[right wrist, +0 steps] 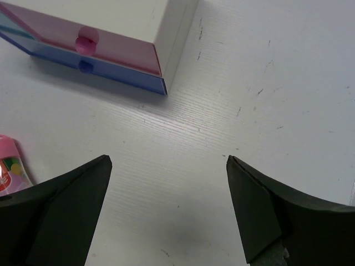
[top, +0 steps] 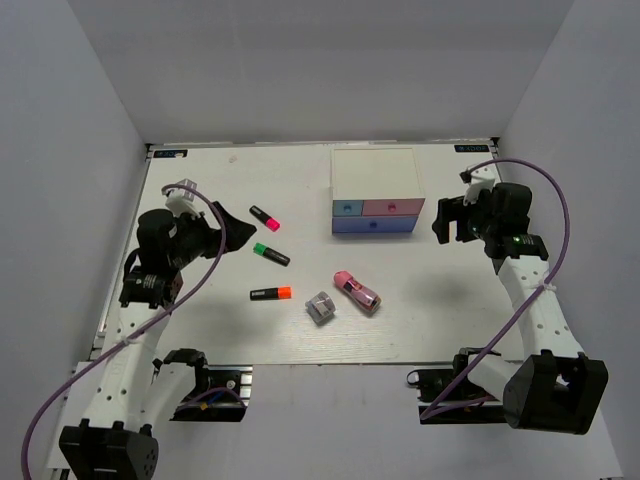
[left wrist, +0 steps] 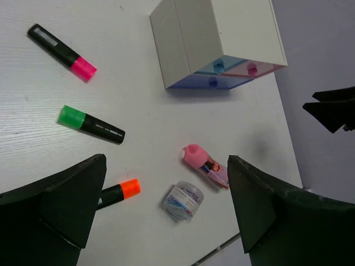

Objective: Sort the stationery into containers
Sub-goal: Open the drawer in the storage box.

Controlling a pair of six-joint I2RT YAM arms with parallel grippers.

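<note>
- Step: sorting not begun. All drawers of the box (top: 373, 185) look shut, so a knob pull is likely needed first.
- Stationery lies on the tabletop (top: 200, 170), arm-side and left of the box: pink-capped highlighter (top: 265, 218), green-capped highlighter (top: 270, 253), orange-capped highlighter (top: 271, 293), clear round tub, pink gadget (top: 357, 292).
- Left claw (top: 228, 222): raised well left of the box, fingers spread, empty.
- Right claw (top: 447, 218): hovers just right of the box, spread, empty.

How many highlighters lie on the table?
3. The pink-capped one lies farthest back, the green-capped one in the middle, the orange-capped one nearest, all left of the box. I see no others.
</note>
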